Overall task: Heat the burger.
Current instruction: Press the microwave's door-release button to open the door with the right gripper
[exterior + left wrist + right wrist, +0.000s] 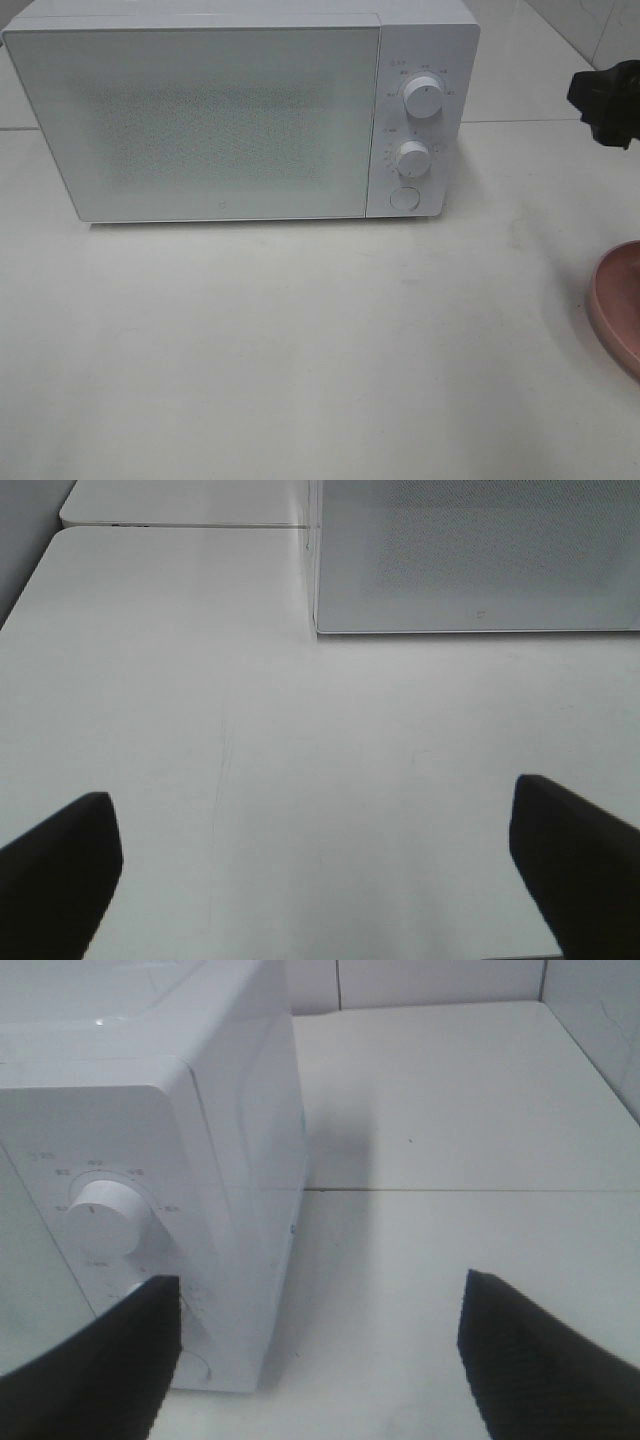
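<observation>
The burger is out of view in every frame. A white microwave (200,120) stands at the back of the table with its door shut. My left gripper (320,880) is open over bare table in front of the microwave's (480,560) lower left corner, with nothing between its fingers (60,870). My right gripper (320,1360) is open too and holds nothing. It hovers in front and to the right of the microwave (230,1110). In the exterior view only a black part of the right arm (606,100) shows at the far right.
A pink plate (618,300) is cut off by the right edge of the exterior view. The microwave's panel has two white knobs (423,98) (411,157) and a round button (404,198). White tabletop (300,350) stretches in front.
</observation>
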`<state>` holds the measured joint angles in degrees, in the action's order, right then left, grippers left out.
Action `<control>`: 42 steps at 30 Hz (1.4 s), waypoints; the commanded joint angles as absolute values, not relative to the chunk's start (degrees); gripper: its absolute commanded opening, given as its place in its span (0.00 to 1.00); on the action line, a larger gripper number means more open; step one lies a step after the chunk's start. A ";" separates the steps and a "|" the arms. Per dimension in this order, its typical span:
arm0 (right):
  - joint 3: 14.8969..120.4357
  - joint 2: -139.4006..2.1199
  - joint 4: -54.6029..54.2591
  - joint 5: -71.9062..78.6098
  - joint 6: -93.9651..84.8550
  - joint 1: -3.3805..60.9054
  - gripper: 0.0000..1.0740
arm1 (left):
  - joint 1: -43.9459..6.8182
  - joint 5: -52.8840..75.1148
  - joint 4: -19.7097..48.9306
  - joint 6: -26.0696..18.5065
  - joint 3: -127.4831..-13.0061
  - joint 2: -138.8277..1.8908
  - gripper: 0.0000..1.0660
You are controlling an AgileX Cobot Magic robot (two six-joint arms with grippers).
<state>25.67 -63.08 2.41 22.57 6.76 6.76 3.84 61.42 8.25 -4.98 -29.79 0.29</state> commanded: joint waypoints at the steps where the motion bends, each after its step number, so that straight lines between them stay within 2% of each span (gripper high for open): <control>1: 22.86 -66.52 -5.33 34.15 -0.80 10.94 0.70 | 3.61 61.48 8.71 -4.70 -29.68 1.26 0.92; 5: 21.14 -69.39 -13.69 40.39 -7.73 14.55 0.70 | 3.61 61.48 8.71 -4.70 -29.68 1.26 0.92; 6: 20.45 -71.10 -19.82 43.89 -11.40 17.53 0.70 | 3.61 61.48 8.71 -4.70 -29.68 1.26 0.92; 7: 20.45 -71.10 -19.82 43.89 -11.40 17.53 0.70 | 3.61 61.48 8.71 -4.70 -29.68 1.26 0.92; 9: 20.40 -73.40 -27.22 47.84 -16.27 21.77 0.70 | 3.61 61.48 8.71 -4.70 -29.68 1.26 0.92; 10: 20.40 -73.40 -27.22 47.84 -16.27 21.77 0.70 | 3.61 61.48 8.71 -4.70 -29.68 1.26 0.92; 12: 20.40 -75.57 -31.00 51.97 -18.68 25.67 0.70 | 3.61 61.48 8.71 -4.70 -29.68 1.26 0.92; 19: 20.40 -80.79 -34.72 59.99 -18.85 33.23 0.70 | 3.61 61.48 8.71 -4.70 -29.68 1.26 0.92; 25: 20.57 -87.95 -44.63 68.87 -18.85 42.06 0.70 | 3.61 61.48 8.71 -4.70 -29.68 1.26 0.92; 31: 20.57 -93.11 -48.82 72.77 -18.74 47.96 0.70 | 3.61 61.48 8.71 -4.70 -29.68 1.26 0.92; 42: 20.57 -98.66 -53.46 75.00 -16.90 52.88 0.70 | 3.61 61.48 8.71 -4.70 -29.68 1.26 0.92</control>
